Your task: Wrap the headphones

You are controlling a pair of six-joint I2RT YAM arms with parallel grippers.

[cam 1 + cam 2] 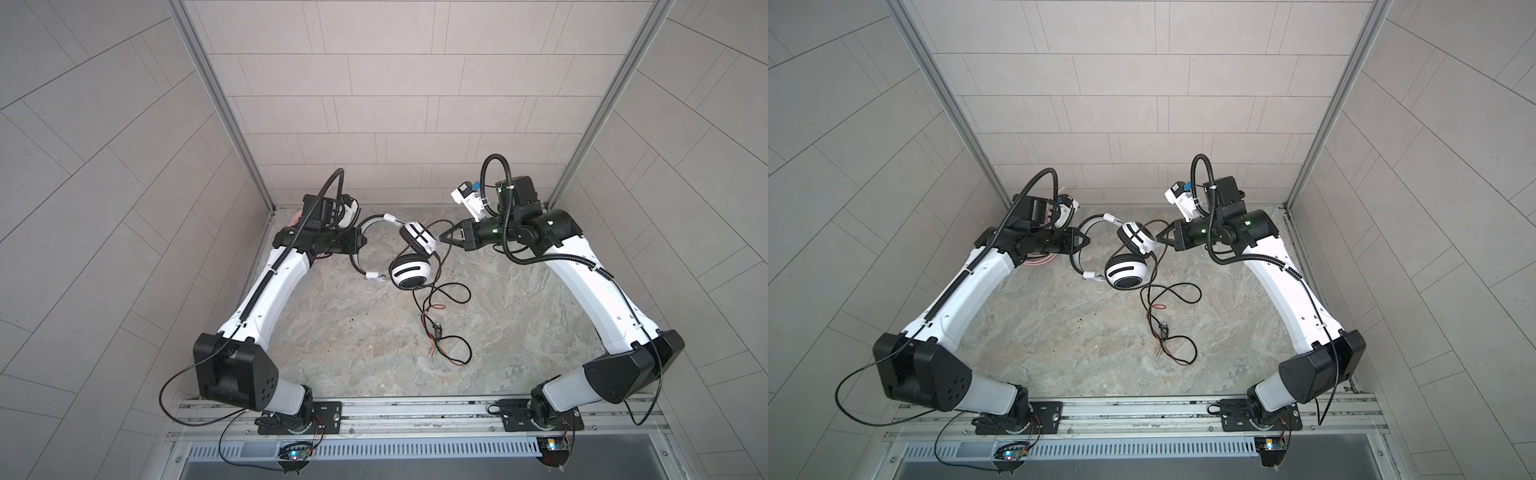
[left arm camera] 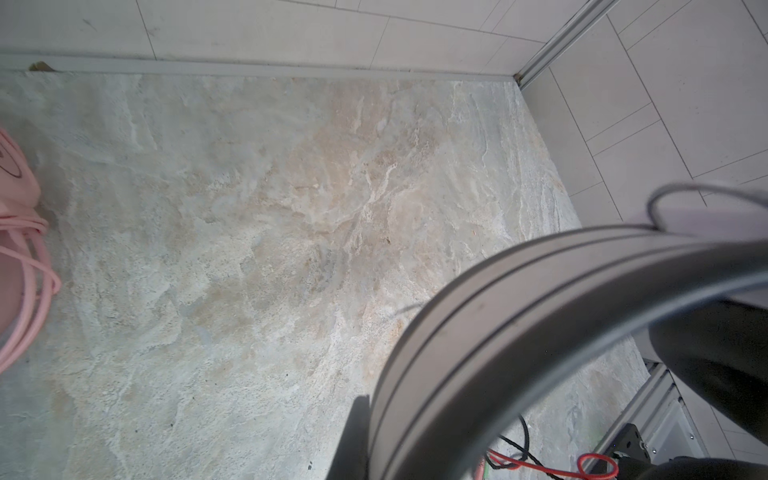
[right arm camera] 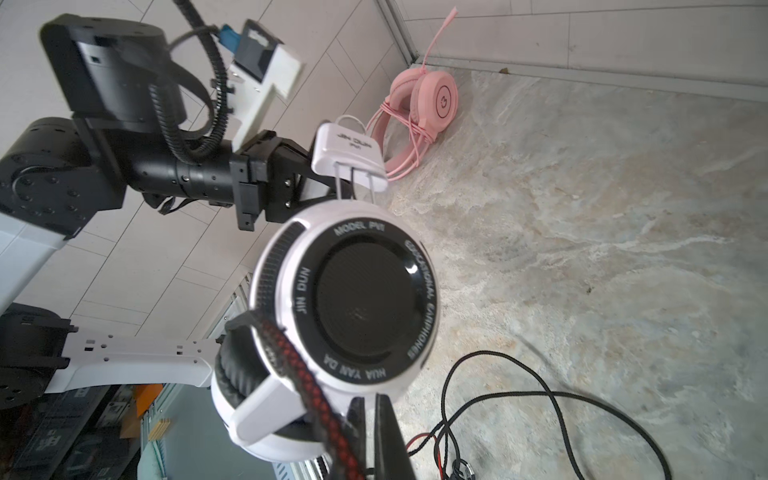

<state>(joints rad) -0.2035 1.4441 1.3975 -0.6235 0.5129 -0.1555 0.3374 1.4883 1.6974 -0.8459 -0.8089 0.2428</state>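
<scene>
Headphones in white and black are over the far middle of the counter, between the two arms; round white cups carry black padding and black mesh faces, joined by a thin black headband with white sliders; the left pincer is clenched on that headband; the right pincer is clenched on the black cable just beside the farther cup; the rest of the cable lies in loose loops toward the near side; pink headphones rest in the far left corner, their pink cable wound round the band.
</scene>
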